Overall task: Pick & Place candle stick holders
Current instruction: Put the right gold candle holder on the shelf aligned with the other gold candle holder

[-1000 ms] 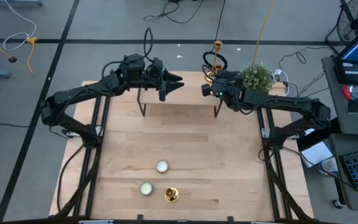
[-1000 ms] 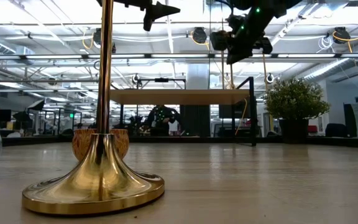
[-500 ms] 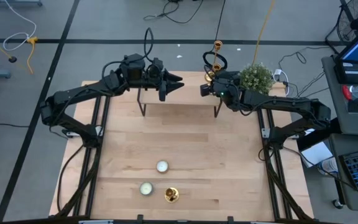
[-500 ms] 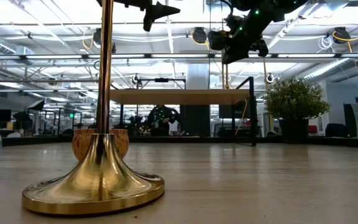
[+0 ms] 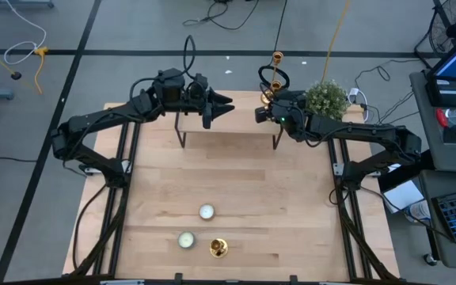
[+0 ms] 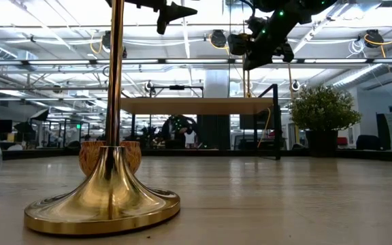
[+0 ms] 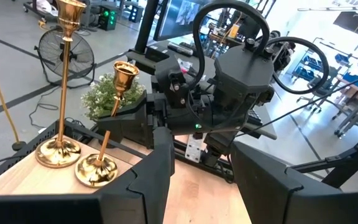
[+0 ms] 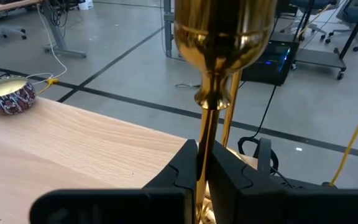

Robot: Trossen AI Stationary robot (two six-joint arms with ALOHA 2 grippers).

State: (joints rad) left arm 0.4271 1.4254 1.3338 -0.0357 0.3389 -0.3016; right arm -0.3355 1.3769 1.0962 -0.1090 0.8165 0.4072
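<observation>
I am looking down on the wooden surface (image 5: 236, 190), and it is carrying most of what matters: a small raised shelf (image 5: 228, 127) at twelve o'clock and a potted plant (image 5: 325, 96) at about one o'clock. My right end effector (image 8: 205, 163) is hanging at that one o'clock corner, clenched on the slim stem of a short candle stick holder (image 7: 112, 112), whose base is sitting just beside a taller candle stick holder (image 7: 63, 93) at the rear edge. My left end effector (image 5: 220, 107) is waiting over the shelf at about eleven o'clock, its fingers standing apart and grasping nothing. A third candle stick holder (image 5: 218, 248) is still standing at six o'clock near the front edge, just beside a greenish disc candle (image 5: 186, 239), with a white disc candle (image 5: 206, 211) a little farther in. I am judging the job as roughly two thirds along: two holders are gathered at the back, the front one is remaining to be fetched.
</observation>
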